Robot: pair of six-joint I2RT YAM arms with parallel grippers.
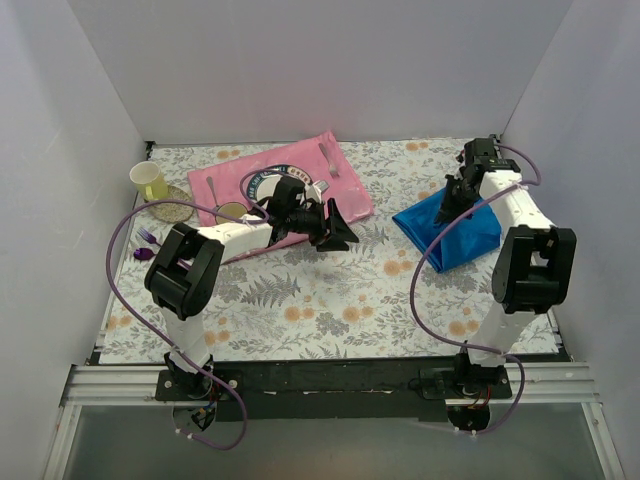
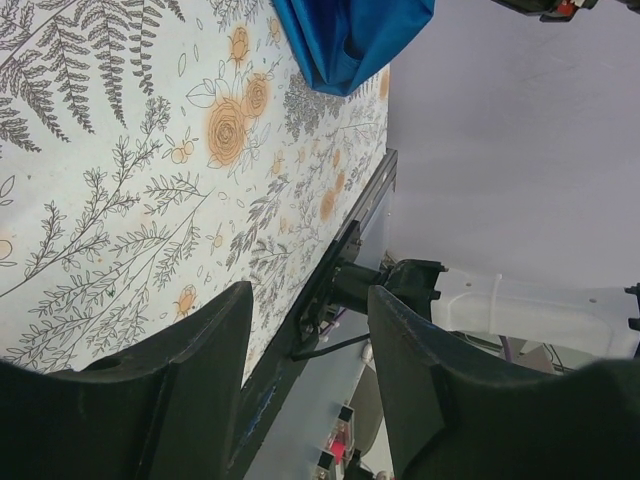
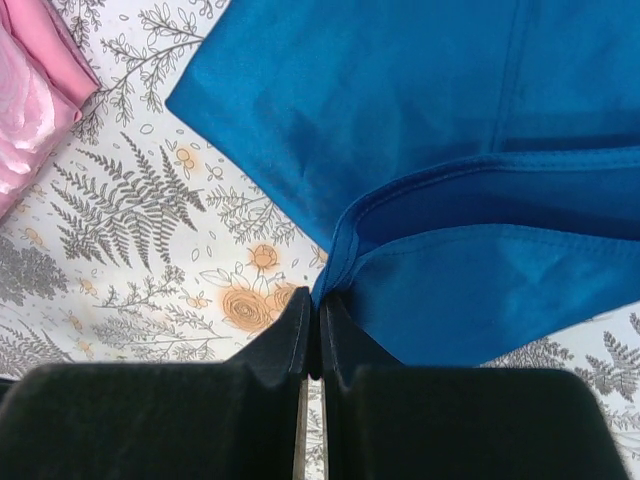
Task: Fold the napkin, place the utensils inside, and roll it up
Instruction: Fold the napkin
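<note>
White-shelled left arm (image 1: 240, 235) and right arm (image 1: 510, 200), chunky black joints on both, thin purple cables (image 1: 108, 268) looping off them, and the left gripper (image 2: 308, 295) shows matte black wedge fingers (image 2: 190, 380).

Top external: high, near edge, looking down over whole table (image 1: 300, 290). Both wrist views: close, low; all three share blue napkin (image 1: 450, 230).

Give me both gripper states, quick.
Left gripper: open, holding nothing.
Right gripper: shut on the edge of the napkin.

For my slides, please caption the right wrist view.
Right hand shut on an edge of the blue napkin, over the floral tablecloth.
</note>
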